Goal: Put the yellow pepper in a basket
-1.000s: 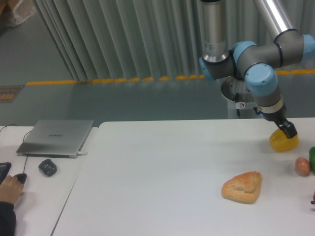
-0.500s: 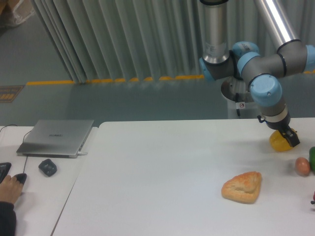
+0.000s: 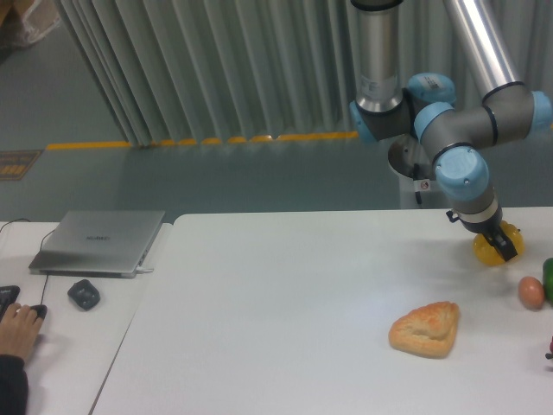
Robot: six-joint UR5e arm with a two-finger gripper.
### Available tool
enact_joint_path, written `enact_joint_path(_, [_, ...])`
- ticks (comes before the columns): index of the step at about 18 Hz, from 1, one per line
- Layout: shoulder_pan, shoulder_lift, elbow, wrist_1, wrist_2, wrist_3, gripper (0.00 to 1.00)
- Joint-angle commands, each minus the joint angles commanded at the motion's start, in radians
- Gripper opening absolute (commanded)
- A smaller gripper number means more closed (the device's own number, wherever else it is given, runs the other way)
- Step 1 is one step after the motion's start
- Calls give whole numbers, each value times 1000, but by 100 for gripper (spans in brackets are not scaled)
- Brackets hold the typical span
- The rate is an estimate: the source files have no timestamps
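Gripper (image 3: 502, 243) down at the far right of the white table (image 3: 285, 303), dark fingers pressed onto the yellow pepper (image 3: 494, 249) and closed on it, one finger lying across its front face. Yellow pepper at or just above the table surface, contact underneath too small to tell, near the right edge and behind the other food. Small orange-brown egg-shaped thing (image 3: 530, 292) just right and forward of the pepper, apart from it. Dark green vegetable (image 3: 548, 278) cut off by the right frame edge, just beside the egg-shaped thing. Golden-brown bread piece (image 3: 425, 328) lay flat nearer the camera, left of the egg-shaped thing and well apart from the pepper. Arm (image 3: 455, 130) bent over from a grey column behind the table, blue-capped joints stacked above the wrist. On the lower desk at left: closed silver laptop (image 3: 98, 242), a small dark object (image 3: 84, 294) just in front of it, and a person's hand (image 3: 17, 324) resting on a dark mouse at the left edge. Grey pleated curtain (image 3: 216, 69) and a yellow floor line (image 3: 199, 141) behind.
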Motion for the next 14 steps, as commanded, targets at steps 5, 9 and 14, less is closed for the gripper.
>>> enact_joint_path(5, [0,2,44,-15,2,0,37])
enact_joint_path(9, [0,12,142,-98,-35,1,28])
enact_joint_path(14, [11,21,350,-107,-175,6,28])
